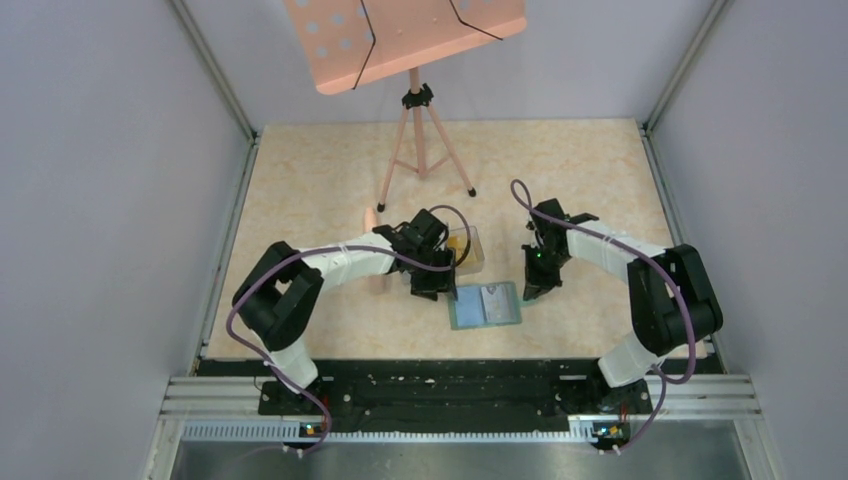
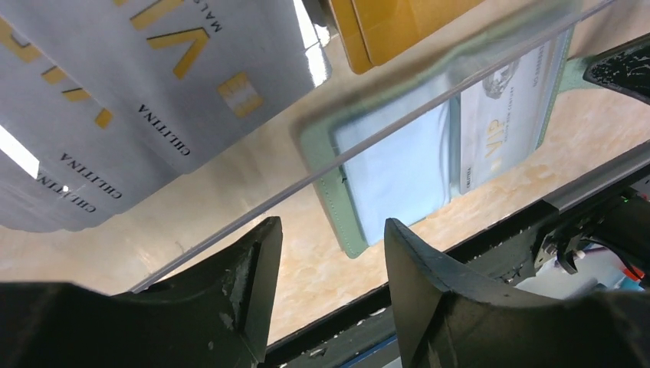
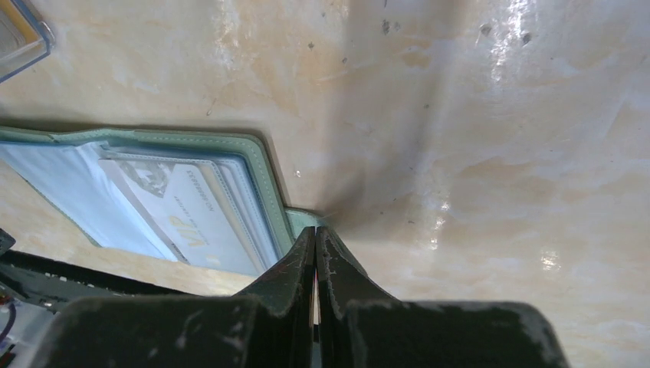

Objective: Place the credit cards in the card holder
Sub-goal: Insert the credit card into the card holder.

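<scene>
Left tool spread, right tool closed

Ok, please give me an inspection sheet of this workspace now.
Surface: beige marbled table, small specks.
Job's things: card holder lies open, one pale card in a sleeve; grey cards and orange card at the clear box.
Clutter: small peach object, unclear what.
Hands: left hand open near the box; right hand shut on the holder's tab.
Cables: purple cables along both arms.
Surroundings: pink music stand, grey walls.

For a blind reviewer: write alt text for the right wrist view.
The shut right gripper pinches the tab of the open green card holder. A white-grey card sits in its clear sleeve; beige table fills most of the rest.
</scene>
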